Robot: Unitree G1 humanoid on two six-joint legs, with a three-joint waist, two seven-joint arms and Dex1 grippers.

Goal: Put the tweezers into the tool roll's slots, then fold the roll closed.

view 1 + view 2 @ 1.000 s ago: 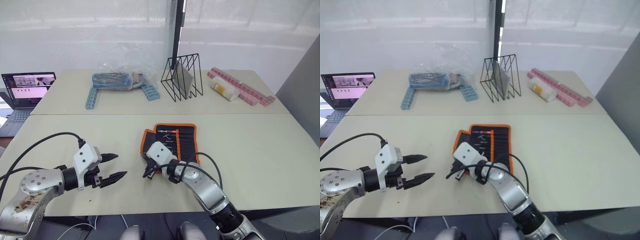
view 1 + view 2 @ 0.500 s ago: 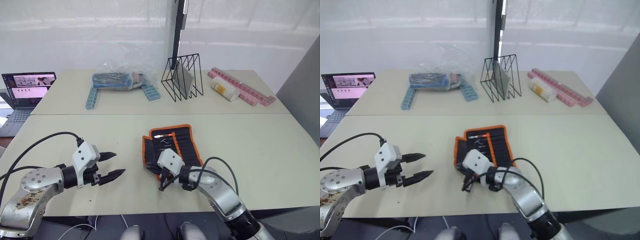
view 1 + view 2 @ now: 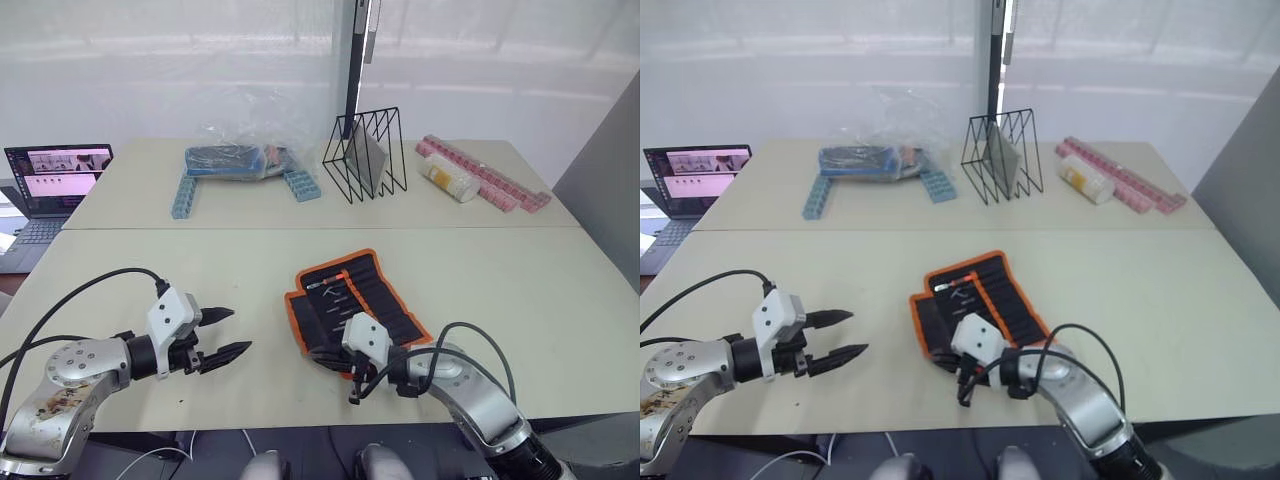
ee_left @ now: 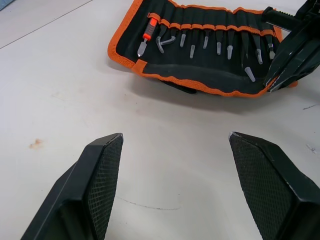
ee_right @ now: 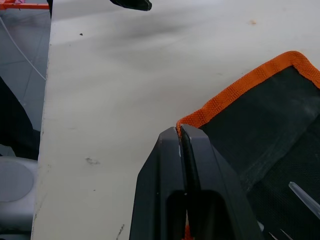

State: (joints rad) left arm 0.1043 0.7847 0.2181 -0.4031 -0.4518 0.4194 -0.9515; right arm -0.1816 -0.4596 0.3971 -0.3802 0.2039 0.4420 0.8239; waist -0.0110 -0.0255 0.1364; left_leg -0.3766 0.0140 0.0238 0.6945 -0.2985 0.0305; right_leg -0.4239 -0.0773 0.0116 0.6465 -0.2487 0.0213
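— Progress so far, going left to right?

— Left gripper (image 3: 226, 333) hovers over bare table (image 3: 520, 290) with its fingers spread wide and nothing between them, well apart from the work. To its right, near the front edge, the tool roll (image 3: 356, 297) lies spread open and skewed. In the left wrist view the slots (image 4: 220, 34) look filled: slim tweezers (image 4: 248, 58) sit in a row with their tips poking out, next to an orange-handled tool (image 4: 145, 40). So I judge the loading done.

— And the fold?

— Not done; the roll is flat. The right gripper (image 3: 357, 386) sits at the roll's near corner, fingers pressed together on the orange edge trim (image 5: 235, 90), having just dragged the roll round by that corner, and is about to let go.

— Anything you can't make out?

— I can't count five tweezers for certain; the right gripper covers the end of the row. How much fabric is actually pinched is unclear, since the fingers cover the trim there.
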